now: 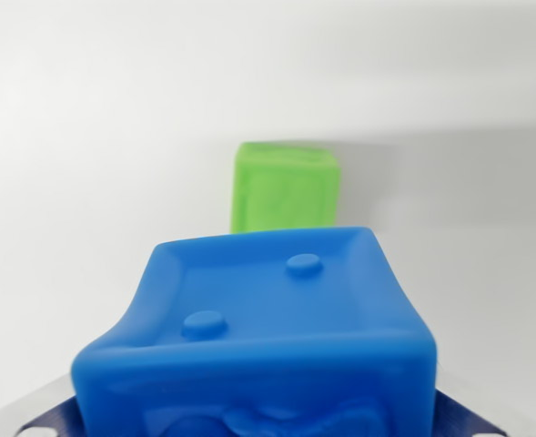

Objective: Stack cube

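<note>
At the bottom of the frame, a blue cube point(263, 337) fills the foreground, its upper face recessed and marked with two raised dots. Its sides look pressed inward and bulged. Metal parts of the fingers point(31, 414) are glimpsed at the lower left and lower right corners, on either side of the blue cube, which appears to be gripped between them. Behind it, at the centre of the frame, a green cube point(284, 189) is seen resting on the white bench point(85, 137), its lower part hidden by the blue one.
</note>
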`<action>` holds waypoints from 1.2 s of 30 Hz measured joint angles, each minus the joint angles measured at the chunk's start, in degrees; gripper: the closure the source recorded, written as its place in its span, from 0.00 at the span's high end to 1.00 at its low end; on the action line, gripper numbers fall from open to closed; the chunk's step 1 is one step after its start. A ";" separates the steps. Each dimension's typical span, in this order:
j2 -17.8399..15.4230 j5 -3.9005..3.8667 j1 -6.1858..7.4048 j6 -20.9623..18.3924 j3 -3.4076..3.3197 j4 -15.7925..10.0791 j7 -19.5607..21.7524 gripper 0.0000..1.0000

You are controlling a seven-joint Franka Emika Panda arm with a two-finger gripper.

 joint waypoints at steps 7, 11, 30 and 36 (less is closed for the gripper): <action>1.30 0.78 -0.37 0.54 -0.41 0.51 -0.87 0.00; 3.62 1.70 -0.35 2.49 -0.37 0.39 -1.53 0.00; 11.65 7.06 -0.42 10.42 0.59 0.02 -5.39 0.00; 13.74 8.75 -0.62 12.34 1.10 0.09 -6.62 0.00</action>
